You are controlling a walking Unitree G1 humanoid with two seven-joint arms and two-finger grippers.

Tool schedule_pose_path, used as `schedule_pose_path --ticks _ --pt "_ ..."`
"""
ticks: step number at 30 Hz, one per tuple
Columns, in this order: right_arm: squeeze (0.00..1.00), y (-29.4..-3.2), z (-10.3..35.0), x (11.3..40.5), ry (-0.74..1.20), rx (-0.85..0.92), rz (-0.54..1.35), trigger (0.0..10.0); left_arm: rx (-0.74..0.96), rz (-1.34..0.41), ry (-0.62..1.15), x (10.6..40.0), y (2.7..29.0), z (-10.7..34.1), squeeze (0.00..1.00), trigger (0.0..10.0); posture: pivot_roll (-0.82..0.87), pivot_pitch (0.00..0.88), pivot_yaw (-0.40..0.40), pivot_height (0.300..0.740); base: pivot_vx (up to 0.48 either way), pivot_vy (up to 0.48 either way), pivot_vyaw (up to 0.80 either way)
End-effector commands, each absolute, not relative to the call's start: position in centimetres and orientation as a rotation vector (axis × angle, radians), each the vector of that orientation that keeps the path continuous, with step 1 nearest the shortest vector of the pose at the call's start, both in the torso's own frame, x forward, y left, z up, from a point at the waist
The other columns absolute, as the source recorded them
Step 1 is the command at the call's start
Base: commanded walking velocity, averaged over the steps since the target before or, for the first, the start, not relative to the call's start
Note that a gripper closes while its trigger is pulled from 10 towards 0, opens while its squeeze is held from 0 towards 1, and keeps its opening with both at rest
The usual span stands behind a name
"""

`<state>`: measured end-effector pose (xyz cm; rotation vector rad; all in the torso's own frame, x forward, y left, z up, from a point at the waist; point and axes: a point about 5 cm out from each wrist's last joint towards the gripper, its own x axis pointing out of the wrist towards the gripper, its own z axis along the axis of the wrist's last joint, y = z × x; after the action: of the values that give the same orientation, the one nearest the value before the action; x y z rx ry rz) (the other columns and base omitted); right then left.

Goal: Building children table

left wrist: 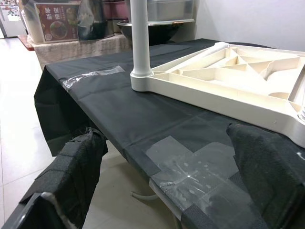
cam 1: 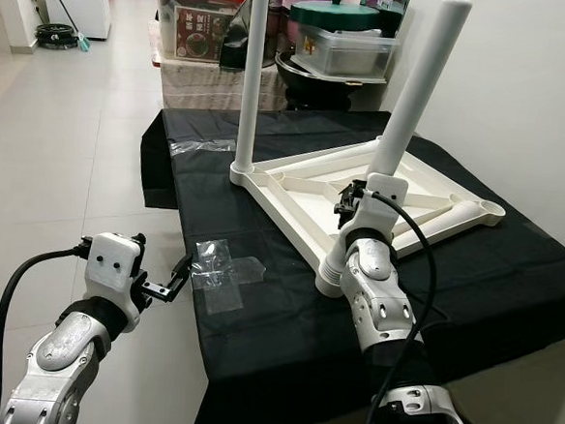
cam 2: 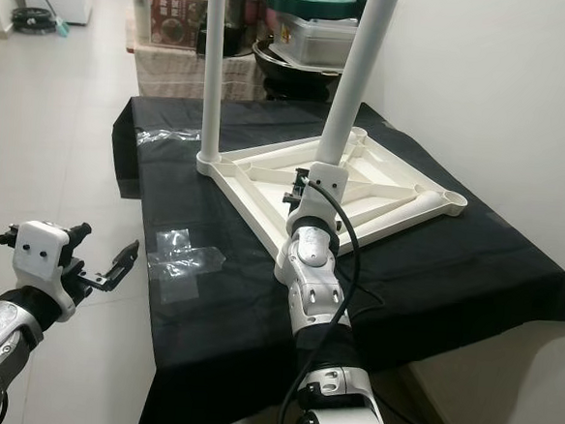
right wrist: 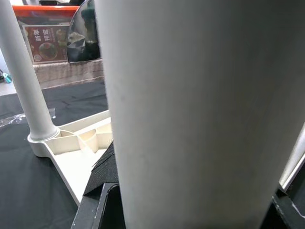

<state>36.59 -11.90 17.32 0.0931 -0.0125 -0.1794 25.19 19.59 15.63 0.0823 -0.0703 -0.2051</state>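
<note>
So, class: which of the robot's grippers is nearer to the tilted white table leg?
Right. The right gripper is on the tilted leg at its base; the left gripper hangs open off the cloth's left edge, beside the clear tape.

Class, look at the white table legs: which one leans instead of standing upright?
The near leg by the right gripper tilts; the far-corner leg stands straight.

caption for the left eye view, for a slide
Right gripper at a tilted leg of the upturned tabletop; left gripper open beside the cloth.
</note>
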Motion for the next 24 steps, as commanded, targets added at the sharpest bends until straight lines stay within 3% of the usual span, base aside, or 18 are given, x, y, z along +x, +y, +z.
schedule_pose_path --ticks 1,24 --pt "0.0 -12.5 12.7 35.8 0.201 0.106 -0.21 10.0 0.097 -0.22 -0.049 25.3 19.4 15.2 0.0 10.0 0.09 0.0 -0.096 0.74 0.0 0.0 0.0" --pt "0.0 -12.3 14.1 35.9 0.159 0.116 -0.209 10.0 0.094 -0.229 -0.052 25.5 19.2 15.1 0.0 10.0 0.08 0.0 -0.095 0.74 0.0 0.0 0.0"
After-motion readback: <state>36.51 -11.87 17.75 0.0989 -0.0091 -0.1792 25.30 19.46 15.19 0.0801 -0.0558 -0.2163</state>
